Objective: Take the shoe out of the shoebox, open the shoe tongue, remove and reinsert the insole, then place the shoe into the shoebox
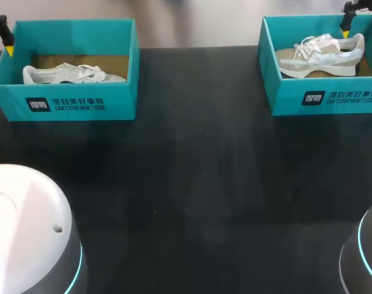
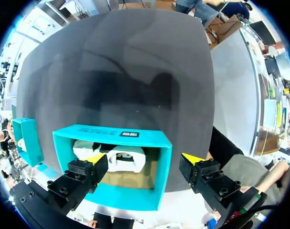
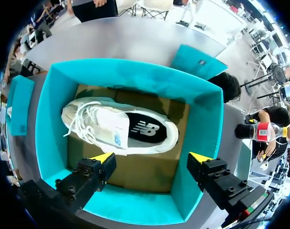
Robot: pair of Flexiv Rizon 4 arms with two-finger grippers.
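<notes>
Two teal boxes sit far apart on a black counter (image 1: pixel 198 184). The right gripper (image 3: pixel 152 157) hangs with fingers spread wide above a teal shoebox (image 3: pixel 202 119) holding a white sneaker (image 3: pixel 121 126). The left gripper (image 2: pixel 144 158), also spread wide, hovers over a second teal shoebox (image 2: pixel 111 132) holding another white sneaker (image 2: pixel 119 160).

The left arm's white domed housing (image 1: pixel 27 226), at seven o'clock in the head view, is smooth, with one small dark hole and a grey collar edged by a glowing cyan ring. The right arm's grey housing (image 1: pixel 369 257), at five o'clock, has the same cyan ring. The left gripper (image 2: pixel 144 158) and the right gripper (image 3: pixel 151 157) have black, blocky fingers with recessed round screws and bright yellow wedge tips. On each, one finger's base bears a small green and red marking.
</notes>
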